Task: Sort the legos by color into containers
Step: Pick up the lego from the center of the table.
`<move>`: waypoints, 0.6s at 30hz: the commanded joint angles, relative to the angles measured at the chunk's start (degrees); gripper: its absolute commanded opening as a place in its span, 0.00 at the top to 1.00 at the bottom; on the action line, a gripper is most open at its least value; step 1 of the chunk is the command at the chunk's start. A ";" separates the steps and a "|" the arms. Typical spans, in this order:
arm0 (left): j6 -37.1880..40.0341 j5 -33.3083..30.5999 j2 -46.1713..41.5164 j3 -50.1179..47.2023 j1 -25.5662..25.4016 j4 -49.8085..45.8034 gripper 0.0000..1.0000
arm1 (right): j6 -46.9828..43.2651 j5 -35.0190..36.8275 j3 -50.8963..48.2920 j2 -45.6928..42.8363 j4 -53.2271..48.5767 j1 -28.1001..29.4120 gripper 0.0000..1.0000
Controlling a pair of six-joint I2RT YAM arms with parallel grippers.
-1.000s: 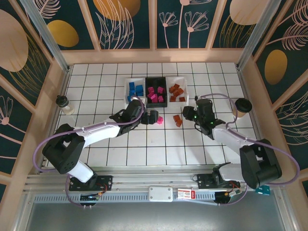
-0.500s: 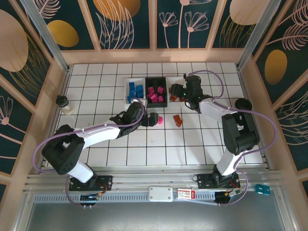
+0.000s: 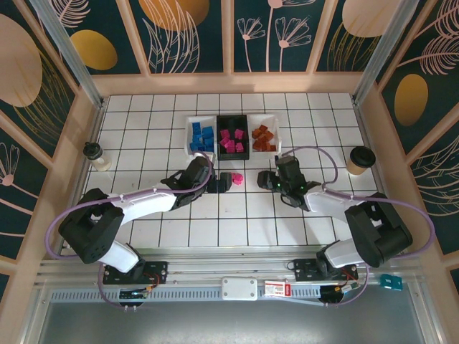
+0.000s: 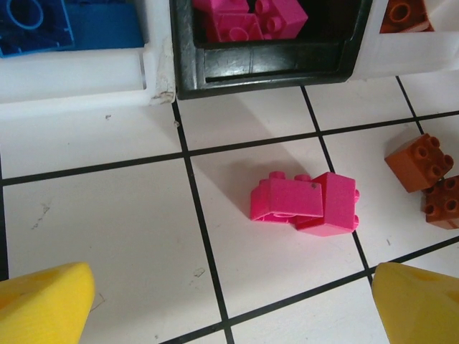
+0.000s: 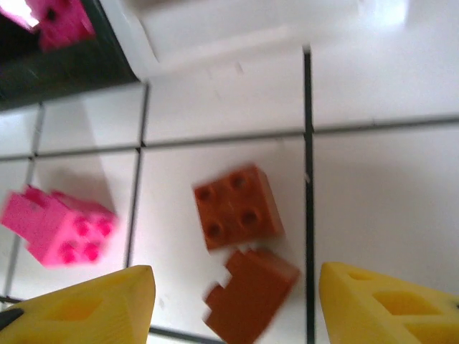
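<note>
From overhead I am seeing three containers lined up across the bench (image 3: 143, 122): the left white bin (image 3: 189, 133) is holding blue bricks (image 3: 202, 136), the black bin (image 3: 233, 156) pink ones, and the right white bin (image 3: 279, 133) orange-brown ones. The left claw (image 3: 224, 184) is hanging wide open and empty, just beside the loose pink bricks (image 3: 237, 178), while the right claw (image 3: 267, 179) is hovering just to their right. Through the left wrist camera, the loose pink bricks are lying touching each other in front of the black bin, ahead of my spread yellow fingers (image 4: 43, 301), with the loose orange-brown bricks (image 4: 418, 162) to the right. Through the right wrist camera, the right claw is standing partly open, gripping nothing, its fingers (image 5: 391, 301) flanking the nearer orange-brown brick without touching it.
</note>
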 commanded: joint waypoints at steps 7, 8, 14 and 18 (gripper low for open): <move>-1.15 -0.62 -1.45 -0.92 -0.13 0.58 0.01 | 0.00 1.06 -0.51 5.41 3.63 0.56 0.48; -1.19 -0.70 -1.46 -0.89 -0.15 0.44 0.01 | -0.15 0.87 -0.38 5.61 3.75 0.54 0.52; -1.17 -1.06 -2.05 -0.94 -0.17 0.13 0.01 | -1.49 0.69 -0.51 0.53 1.16 0.59 0.74; -1.09 -1.92 -2.37 -1.00 -0.20 -0.04 0.01 | -2.87 0.65 2.17 -6.04 -1.88 0.59 0.78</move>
